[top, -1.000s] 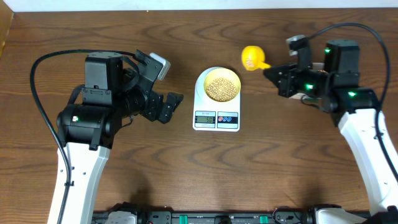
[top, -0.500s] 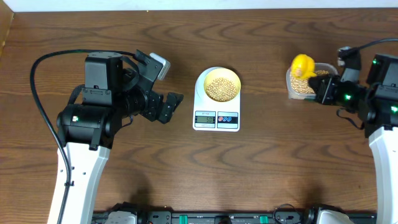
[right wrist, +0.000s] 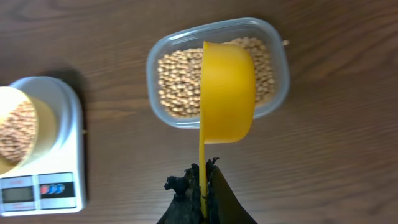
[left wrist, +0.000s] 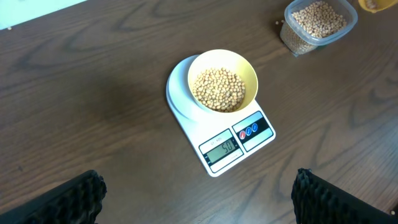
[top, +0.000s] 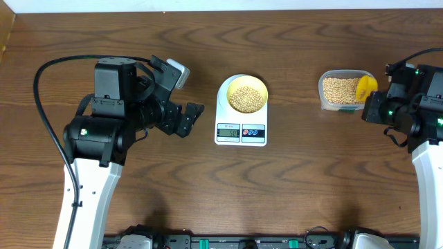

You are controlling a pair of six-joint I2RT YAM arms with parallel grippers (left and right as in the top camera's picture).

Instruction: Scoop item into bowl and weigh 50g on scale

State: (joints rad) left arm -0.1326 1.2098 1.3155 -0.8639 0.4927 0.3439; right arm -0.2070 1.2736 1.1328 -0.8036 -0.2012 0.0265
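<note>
A brown wooden table [top: 277,194] fills the overhead view. The left arm stands at 9 o'clock from the scale [top: 241,131]. The left gripper [left wrist: 198,186] points toward the scale with its jaws spread wide and nothing between them. The right arm comes in from the 3 o'clock edge. The right gripper [right wrist: 200,182] is clamped tight on the thin handle of a yellow scoop [right wrist: 227,93].

The white scale lies near the middle of the table, with its display and three buttons at its 6 o'clock end. The display reads 50 in the left wrist view. A clear plastic container [right wrist: 152,68] sits on the table at 2 to 3 o'clock from the scale, well apart from it, and is partly filled with beans [right wrist: 177,81].

The pale yellow bowl [left wrist: 222,59] rests upright on the scale's round platform, at its 12 o'clock end. More beans [left wrist: 217,90] cover the bowl's bottom. The scoop is turned on its side over the container's 3 o'clock half; I cannot tell whether it touches the beans.
</note>
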